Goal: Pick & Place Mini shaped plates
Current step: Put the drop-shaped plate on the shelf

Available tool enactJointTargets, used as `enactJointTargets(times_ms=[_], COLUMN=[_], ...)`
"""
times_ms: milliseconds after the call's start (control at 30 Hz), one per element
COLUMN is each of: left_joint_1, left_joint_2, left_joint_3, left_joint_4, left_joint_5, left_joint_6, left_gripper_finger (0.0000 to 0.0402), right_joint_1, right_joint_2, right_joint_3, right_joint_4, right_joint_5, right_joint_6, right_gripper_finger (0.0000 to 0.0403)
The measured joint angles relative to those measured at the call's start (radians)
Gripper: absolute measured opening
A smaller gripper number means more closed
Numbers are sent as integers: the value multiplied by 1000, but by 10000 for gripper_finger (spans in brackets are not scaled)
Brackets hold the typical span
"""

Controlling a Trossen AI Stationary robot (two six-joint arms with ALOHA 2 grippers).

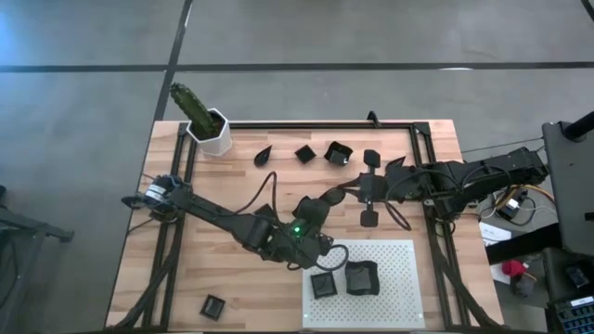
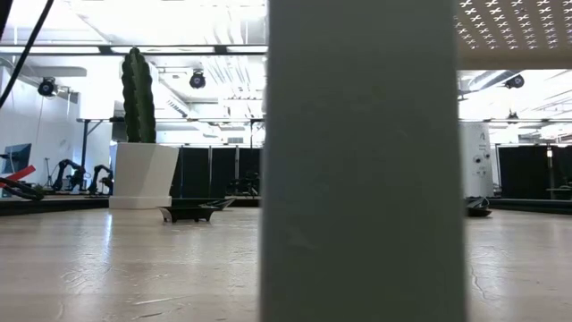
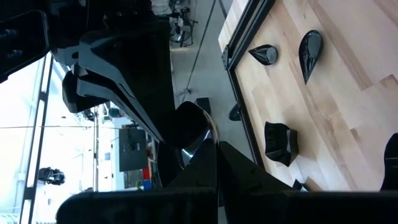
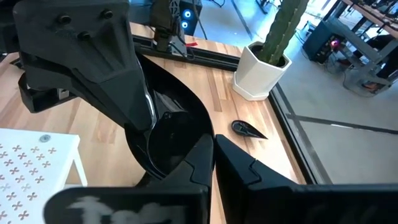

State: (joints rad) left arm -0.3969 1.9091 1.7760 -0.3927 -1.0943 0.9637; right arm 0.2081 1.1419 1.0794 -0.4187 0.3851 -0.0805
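Note:
A glossy black mini plate (image 4: 171, 134) hangs above the table's middle, between my two grippers. My left gripper (image 3: 216, 146) reaches it from the table's left and my right gripper (image 4: 212, 140) from the right; both are shut on it. In the high view they meet at the plate (image 1: 368, 187). Three more plates lie near the far edge: a teardrop (image 1: 264, 156), a square one (image 1: 304, 153) and a wavy one (image 1: 338, 153). Two plates (image 1: 325, 285) (image 1: 362, 278) rest on the white perforated board (image 1: 399, 260). One plate (image 1: 213, 306) lies at the near left. My left gripper pinches the plate's rim (image 3: 208, 124) between its two fingers, coming almost level from the table's left. The plate is lifted clear of the table and stands on edge. My right gripper pinches the rim on the opposite side (image 4: 200, 138) between its two fingertips, slanting slightly down from the table's right. The plate's hollow face (image 4: 168, 118) is turned toward this wrist camera.
A white hexagonal pot with a green cactus (image 1: 212, 130) stands at the far left corner. A black frame rail (image 1: 316, 125) runs along the table's far edge. In the low view a pale upright surface (image 2: 362, 161) blocks the middle.

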Motion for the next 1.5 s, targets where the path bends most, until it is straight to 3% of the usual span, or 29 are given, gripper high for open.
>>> enactJointTargets(times_ms=[400, 767, 933, 1200, 1300, 1500], left_joint_1=[4, 3, -8, -23, -30, -52], left_joint_2=[0, 0, 0, 0, 0, -8], left_joint_3=[0, -5, -3, -3, -3, 3], left_joint_4=[0, 6, 4, 1, 12, 19], left_joint_5=[4, 12, 12, 16, 4, -21], left_joint_6=[-25, -42, -54, -87, -103, -112], left_gripper_finger=[2, 88, 94, 94, 94, 94], right_joint_1=[0, 0, 0, 0, 1, 11], right_joint_2=[1, 0, -19, -83, -123, -170], right_joint_3=[0, -2, -2, -2, 3, 99], right_joint_4=[-2, -15, -48, -66, -127, -477], right_joint_5=[7, 22, 94, 109, 115, 82], right_joint_6=[-6, -9, 16, 70, 122, 247], right_gripper_finger=[8, 8, 8, 8, 8, 8])
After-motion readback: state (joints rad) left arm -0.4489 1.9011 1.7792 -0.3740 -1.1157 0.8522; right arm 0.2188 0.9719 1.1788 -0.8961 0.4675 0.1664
